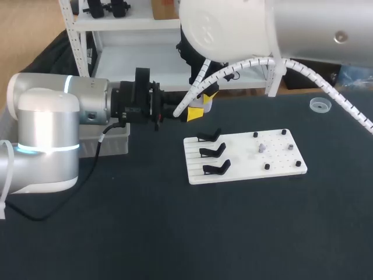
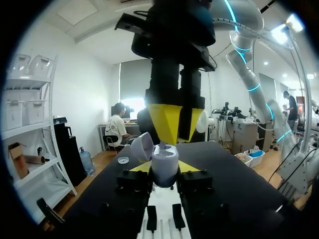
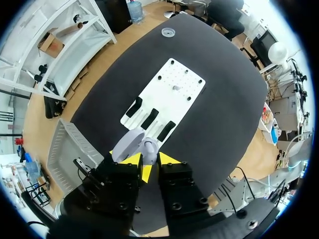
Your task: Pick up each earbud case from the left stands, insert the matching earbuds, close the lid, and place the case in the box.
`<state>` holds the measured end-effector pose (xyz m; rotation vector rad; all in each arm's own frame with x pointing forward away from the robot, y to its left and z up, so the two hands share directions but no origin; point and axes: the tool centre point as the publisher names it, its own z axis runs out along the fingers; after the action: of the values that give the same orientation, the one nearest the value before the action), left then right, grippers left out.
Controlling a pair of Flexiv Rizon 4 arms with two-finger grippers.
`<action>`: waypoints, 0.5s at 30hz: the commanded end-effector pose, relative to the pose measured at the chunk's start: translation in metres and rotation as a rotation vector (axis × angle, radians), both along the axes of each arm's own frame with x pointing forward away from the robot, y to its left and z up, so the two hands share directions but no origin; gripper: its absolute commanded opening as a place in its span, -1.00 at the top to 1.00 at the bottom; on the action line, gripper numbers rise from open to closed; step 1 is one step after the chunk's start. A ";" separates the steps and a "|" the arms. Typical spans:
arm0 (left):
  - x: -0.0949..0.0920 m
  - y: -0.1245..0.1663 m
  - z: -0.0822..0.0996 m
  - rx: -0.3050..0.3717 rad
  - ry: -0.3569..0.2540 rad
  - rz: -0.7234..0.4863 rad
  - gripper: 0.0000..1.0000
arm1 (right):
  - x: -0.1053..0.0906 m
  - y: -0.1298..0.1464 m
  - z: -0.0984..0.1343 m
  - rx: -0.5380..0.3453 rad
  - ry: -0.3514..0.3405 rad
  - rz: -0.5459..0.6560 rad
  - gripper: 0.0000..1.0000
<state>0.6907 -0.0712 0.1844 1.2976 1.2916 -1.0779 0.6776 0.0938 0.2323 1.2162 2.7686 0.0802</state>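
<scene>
Left tool tight on earbud case, partly hidden behind right tool

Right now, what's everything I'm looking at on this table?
table: one, dark
board: one, white, mid-table
stands: three, black, empty, on the board's left part
pegs: four, black, on the board's right part
earbud: one, pale grey, among the pegs
dish: one, clear, round, table's far right
box: one, light grey, table's left
case: one, pale lilac, lid open, held off the table
left gripper: one, yellow tips, clamped on the case
right gripper: one, yellow tips, just above the case
</scene>
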 end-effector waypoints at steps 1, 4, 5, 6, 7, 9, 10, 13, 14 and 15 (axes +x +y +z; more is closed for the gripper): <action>0.001 0.001 0.000 -0.002 -0.001 0.001 1.00 | 0.001 -0.002 0.001 -0.001 0.001 -0.005 1.00; 0.001 0.001 0.000 -0.002 -0.001 0.001 1.00 | 0.002 -0.002 0.001 0.012 0.004 -0.013 1.00; 0.001 0.001 0.000 -0.002 -0.001 0.001 1.00 | 0.002 -0.002 0.001 0.012 0.004 -0.013 1.00; 0.001 0.001 0.000 -0.002 -0.001 0.001 1.00 | 0.003 -0.002 0.001 0.012 0.004 -0.014 1.00; 0.001 0.001 0.000 -0.002 -0.001 0.001 1.00 | 0.003 -0.002 0.001 0.012 0.005 -0.016 1.00; 0.001 0.001 0.000 -0.002 -0.001 0.001 1.00 | 0.004 -0.002 0.001 0.011 0.005 -0.017 1.00; 0.001 0.001 0.000 -0.002 -0.001 0.001 1.00 | 0.004 -0.002 0.000 0.010 0.006 -0.017 1.00; 0.001 0.001 0.000 -0.002 -0.001 0.001 1.00 | 0.005 -0.002 0.000 0.009 0.008 -0.017 1.00; 0.001 0.001 0.000 -0.002 -0.001 0.001 1.00 | 0.005 -0.002 0.000 0.009 0.008 -0.017 1.00; 0.001 0.001 0.000 -0.002 -0.001 0.001 1.00 | 0.005 -0.001 0.000 0.009 0.009 -0.017 1.00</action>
<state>0.6911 -0.0710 0.1847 1.2971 1.2917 -1.0774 0.6813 0.0925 0.2327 1.2423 2.7663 0.0918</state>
